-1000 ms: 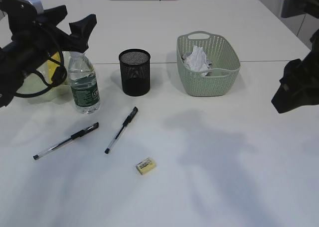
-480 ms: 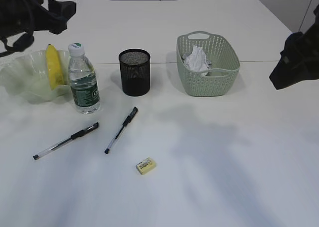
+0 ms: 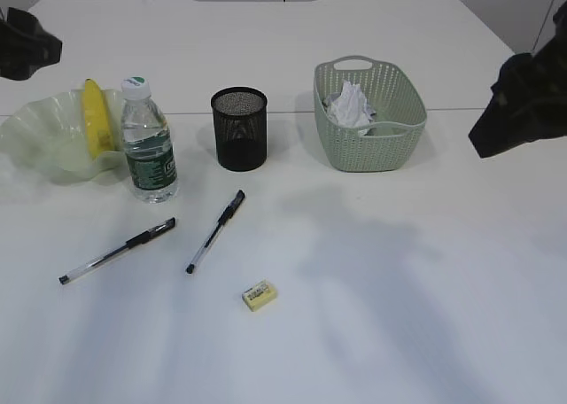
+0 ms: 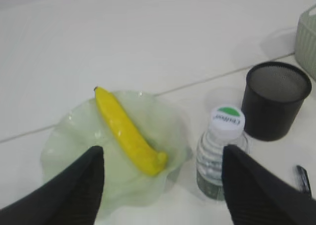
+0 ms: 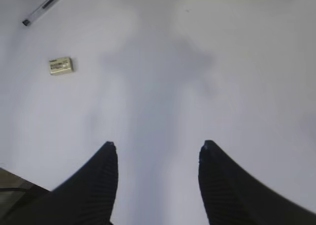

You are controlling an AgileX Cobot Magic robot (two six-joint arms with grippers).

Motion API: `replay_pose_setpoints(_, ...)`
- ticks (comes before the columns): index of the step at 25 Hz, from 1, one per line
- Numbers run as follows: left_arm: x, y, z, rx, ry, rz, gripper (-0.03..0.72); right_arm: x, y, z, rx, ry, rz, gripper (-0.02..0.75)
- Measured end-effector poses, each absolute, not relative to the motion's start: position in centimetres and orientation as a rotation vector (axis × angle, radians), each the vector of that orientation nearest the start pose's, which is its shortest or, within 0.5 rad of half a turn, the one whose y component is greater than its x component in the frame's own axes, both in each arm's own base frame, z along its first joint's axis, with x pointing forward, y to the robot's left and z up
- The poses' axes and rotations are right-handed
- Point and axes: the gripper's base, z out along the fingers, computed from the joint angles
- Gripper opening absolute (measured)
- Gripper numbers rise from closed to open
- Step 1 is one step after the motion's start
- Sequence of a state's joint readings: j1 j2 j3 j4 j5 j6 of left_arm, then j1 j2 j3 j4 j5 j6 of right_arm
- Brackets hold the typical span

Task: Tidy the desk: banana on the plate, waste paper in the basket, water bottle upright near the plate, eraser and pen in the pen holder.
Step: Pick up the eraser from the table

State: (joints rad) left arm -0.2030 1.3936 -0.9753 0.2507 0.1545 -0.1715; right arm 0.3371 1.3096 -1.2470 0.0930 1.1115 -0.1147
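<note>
The banana (image 3: 93, 116) lies in the pale green plate (image 3: 35, 147) at the desk's (image 3: 416, 298) far left. Right beside the plate, the water bottle (image 3: 148, 143) stands upright. The waste paper (image 3: 350, 105) rests inside the sage basket (image 3: 390, 125). Two pens (image 3: 120, 250) (image 3: 216, 230) and the eraser (image 3: 259, 294) lie loose in front of the black pen holder (image 3: 239, 128). My left gripper (image 4: 162, 148) hangs open high above the plate (image 4: 69, 146) and bottle (image 4: 219, 151), holding nothing. My right gripper (image 5: 158, 143) is open and empty over bare desk, to the right of the eraser (image 5: 61, 65).
A seam crosses the desk behind the pen holder. The left arm (image 3: 25, 42) shows only at the exterior view's top left corner, the right arm (image 3: 523, 103) at its right edge. One pen's tip (image 5: 44, 7) shows in the right wrist view.
The left arm has pulled away to the left from the bottle, uncovering the plate and banana. Its jaws have narrowed a little. The right arm has drifted slightly upward.
</note>
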Motion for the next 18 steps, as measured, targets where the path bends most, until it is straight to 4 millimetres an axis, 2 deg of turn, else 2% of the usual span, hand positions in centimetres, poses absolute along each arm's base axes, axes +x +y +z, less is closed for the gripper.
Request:
replay_pose_setpoints(4,29.0,-5.5,30.8,0.148,2.170,-0.092,0.515,23.8,9.8,35.5,-0.545,2.604,0.305,0.393)
replay_pose_setpoints(10,26.1,-4.8,31.0,0.114,2.362,-0.061,0.491,23.7,10.2,35.6,-0.530,2.600,0.363,0.393)
replay_pose_setpoints(18,21.4,-3.6,34.2,0.091,2.367,-0.047,0.491,23.7,10.5,35.7,-0.568,2.578,0.400,0.393)
